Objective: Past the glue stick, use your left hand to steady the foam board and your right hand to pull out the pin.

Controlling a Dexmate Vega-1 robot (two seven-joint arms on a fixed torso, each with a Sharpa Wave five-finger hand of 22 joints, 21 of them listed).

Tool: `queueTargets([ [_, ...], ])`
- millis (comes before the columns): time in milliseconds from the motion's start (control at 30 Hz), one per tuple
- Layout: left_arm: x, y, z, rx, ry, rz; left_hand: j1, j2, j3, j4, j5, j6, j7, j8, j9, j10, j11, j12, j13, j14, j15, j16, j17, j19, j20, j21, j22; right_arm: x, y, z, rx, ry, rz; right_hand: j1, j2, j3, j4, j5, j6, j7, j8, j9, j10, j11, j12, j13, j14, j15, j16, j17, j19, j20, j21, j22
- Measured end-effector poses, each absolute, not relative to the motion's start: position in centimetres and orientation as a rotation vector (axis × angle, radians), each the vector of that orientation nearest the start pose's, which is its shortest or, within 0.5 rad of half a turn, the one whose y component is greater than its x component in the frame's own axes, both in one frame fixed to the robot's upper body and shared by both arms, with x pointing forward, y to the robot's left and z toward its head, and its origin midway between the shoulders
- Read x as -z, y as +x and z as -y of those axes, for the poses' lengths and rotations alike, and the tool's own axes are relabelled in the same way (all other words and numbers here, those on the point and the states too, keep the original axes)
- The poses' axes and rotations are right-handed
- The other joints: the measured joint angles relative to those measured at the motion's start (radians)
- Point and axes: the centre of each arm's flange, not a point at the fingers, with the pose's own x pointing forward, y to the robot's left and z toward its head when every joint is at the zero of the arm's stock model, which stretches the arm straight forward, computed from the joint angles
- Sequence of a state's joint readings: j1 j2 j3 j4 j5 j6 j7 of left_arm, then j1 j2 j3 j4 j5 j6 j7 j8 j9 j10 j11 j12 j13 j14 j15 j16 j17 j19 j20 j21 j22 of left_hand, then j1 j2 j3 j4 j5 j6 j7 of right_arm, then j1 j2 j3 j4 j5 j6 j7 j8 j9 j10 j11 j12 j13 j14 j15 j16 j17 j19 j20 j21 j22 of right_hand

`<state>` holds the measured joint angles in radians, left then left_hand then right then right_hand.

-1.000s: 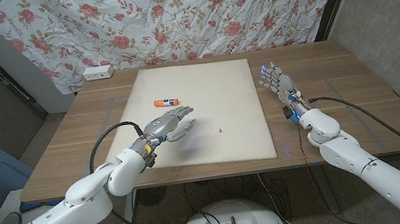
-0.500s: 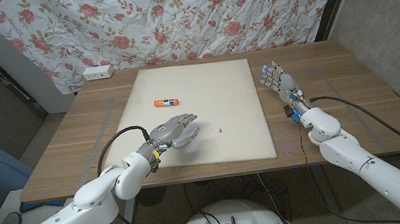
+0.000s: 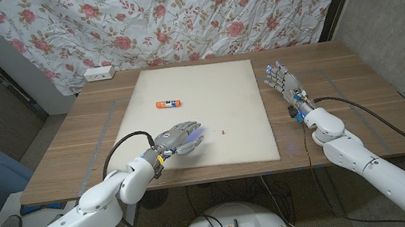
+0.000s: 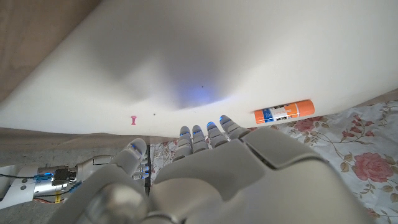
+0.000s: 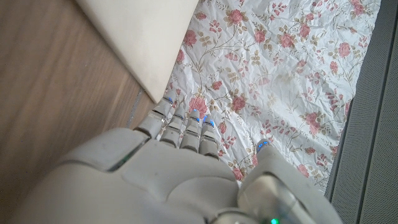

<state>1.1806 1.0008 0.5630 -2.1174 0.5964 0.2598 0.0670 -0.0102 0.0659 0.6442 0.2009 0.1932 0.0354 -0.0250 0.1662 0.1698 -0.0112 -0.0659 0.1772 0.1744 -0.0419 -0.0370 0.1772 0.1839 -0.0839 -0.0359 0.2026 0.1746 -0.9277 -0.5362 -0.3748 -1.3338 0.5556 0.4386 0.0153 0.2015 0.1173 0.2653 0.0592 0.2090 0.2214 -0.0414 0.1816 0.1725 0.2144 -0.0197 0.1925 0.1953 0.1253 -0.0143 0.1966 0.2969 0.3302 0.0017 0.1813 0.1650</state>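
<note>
I see the small pink pin point(image 3: 224, 132) stuck in the large cream-white rectangular foam board point(image 3: 208, 97), just beyond the fingertips of my left hand point(image 3: 177, 139); in the left wrist view the pin point(image 4: 133, 119) stands ahead of that hand point(image 4: 236, 174) on the bare board point(image 4: 186, 56). The left hand is over the board's near part with its fingers spread apart and nothing in them; it is held clear of the board. The orange glue stick with a white label point(image 3: 169, 103) lies on the board farther out from the left hand; it also shows in the left wrist view point(image 4: 283, 112). My right hand point(image 3: 283, 81) is well apart from the pin, over the brown wooden table point(image 3: 328, 113) just beside the board's right edge, fingers extended and apart, holding nothing. From the right wrist I see that hand point(image 5: 174, 168) with a corner of the board point(image 5: 143, 37) ahead of it, and the floral curtain point(image 3: 197, 12) behind the table.
</note>
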Motion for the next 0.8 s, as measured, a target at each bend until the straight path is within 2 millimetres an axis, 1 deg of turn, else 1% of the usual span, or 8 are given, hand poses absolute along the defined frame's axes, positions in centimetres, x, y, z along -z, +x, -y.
queueTargets([
  [100,11.1,50.4,-19.9,0.179,1.501,0.590,0.000,0.000,0.000,0.000,0.000,-0.009,0.002,0.000,0.000,0.000,0.000,0.000,0.000,0.000,0.000,0.000,0.000,0.000,0.000,0.000,0.000,5.2,62.7,28.8,-0.209,-0.050,0.683,0.000,0.000,0.000,0.000,0.000,0.000,0.000,0.000,0.000,0.000,0.000,0.000,0.000,0.000,0.000,0.000,0.000,0.000,0.000,0.000,0.000],
  [133,11.3,50.4,-19.8,0.180,1.501,0.586,0.000,0.000,0.000,0.000,0.000,-0.009,0.002,0.000,0.000,0.000,0.000,0.000,0.000,0.000,0.000,0.000,0.000,0.000,0.000,0.000,0.000,5.2,62.8,28.9,-0.209,-0.050,0.682,0.000,0.000,0.000,0.000,0.000,0.006,0.006,0.000,0.000,0.000,0.000,0.000,0.000,0.000,0.000,0.000,0.000,0.000,0.000,0.000,0.000],
  [333,12.0,50.5,-19.7,0.186,1.500,0.573,0.000,0.000,-0.004,0.004,0.000,-0.014,0.007,0.000,0.000,-0.005,0.005,0.000,0.000,-0.003,0.003,0.000,0.000,0.000,0.000,0.000,0.000,5.2,62.9,28.9,-0.206,-0.049,0.681,0.000,0.000,0.000,0.000,0.000,0.005,0.005,0.000,0.000,0.000,0.000,0.000,0.000,0.000,0.000,0.000,-0.005,0.000,0.000,0.000,0.000],
  [400,12.1,50.6,-19.7,0.188,1.499,0.570,0.000,0.000,-0.004,0.004,0.000,-0.014,0.007,0.000,0.000,-0.005,0.005,0.000,0.000,-0.003,0.003,0.000,0.000,-0.004,0.004,0.000,0.000,5.2,62.9,28.9,-0.205,-0.049,0.681,0.000,0.000,0.000,0.000,0.000,0.005,0.005,0.000,0.000,0.000,0.000,0.000,-0.004,0.000,0.000,0.000,-0.005,0.000,0.000,0.000,0.000],
  [500,12.5,50.7,-19.6,0.192,1.498,0.564,0.000,0.000,-0.004,0.004,0.000,-0.020,0.002,0.000,0.000,-0.005,0.005,0.000,0.000,-0.003,0.003,0.000,0.000,-0.011,0.000,0.000,0.000,5.1,62.9,28.9,-0.203,-0.051,0.682,0.000,0.000,0.000,0.000,0.000,0.005,0.005,0.000,0.000,0.000,0.000,0.000,-0.005,0.000,0.000,0.000,-0.005,0.000,0.000,0.000,0.000],
  [667,12.7,50.9,-19.6,0.194,1.496,0.558,0.000,0.000,-0.004,0.004,0.000,-0.020,0.002,0.000,0.000,-0.005,0.005,0.000,0.000,-0.003,0.003,0.005,0.000,-0.011,0.000,0.000,0.000,5.1,62.9,29.0,-0.202,-0.057,0.681,0.000,0.000,0.000,0.000,-0.008,0.011,0.011,0.000,0.000,0.000,0.000,0.000,-0.005,0.000,0.000,0.000,-0.005,0.000,0.000,0.000,0.000],
  [733,12.8,51.0,-19.6,0.195,1.496,0.555,0.000,0.000,-0.008,0.000,0.000,-0.020,0.002,0.004,0.000,-0.005,0.005,0.005,0.000,-0.003,0.003,0.005,0.000,-0.011,0.000,0.000,0.000,5.0,63.0,29.1,-0.202,-0.062,0.680,0.000,0.000,0.000,0.000,-0.008,0.011,0.011,0.000,0.000,0.000,0.000,0.000,-0.005,0.000,0.000,0.000,-0.009,0.000,0.000,0.000,0.000],
  [800,12.9,51.1,-19.6,0.195,1.496,0.554,0.000,0.000,-0.013,0.003,0.000,-0.015,-0.003,0.008,0.000,-0.001,0.002,0.005,-0.001,0.001,-0.001,0.005,0.000,-0.011,0.000,0.000,0.000,5.0,63.0,29.1,-0.202,-0.063,0.679,0.000,0.000,0.000,0.000,-0.008,0.011,0.011,0.004,0.000,0.000,0.000,0.000,-0.005,0.000,0.000,0.000,-0.009,0.000,0.000,0.000,0.000],
])
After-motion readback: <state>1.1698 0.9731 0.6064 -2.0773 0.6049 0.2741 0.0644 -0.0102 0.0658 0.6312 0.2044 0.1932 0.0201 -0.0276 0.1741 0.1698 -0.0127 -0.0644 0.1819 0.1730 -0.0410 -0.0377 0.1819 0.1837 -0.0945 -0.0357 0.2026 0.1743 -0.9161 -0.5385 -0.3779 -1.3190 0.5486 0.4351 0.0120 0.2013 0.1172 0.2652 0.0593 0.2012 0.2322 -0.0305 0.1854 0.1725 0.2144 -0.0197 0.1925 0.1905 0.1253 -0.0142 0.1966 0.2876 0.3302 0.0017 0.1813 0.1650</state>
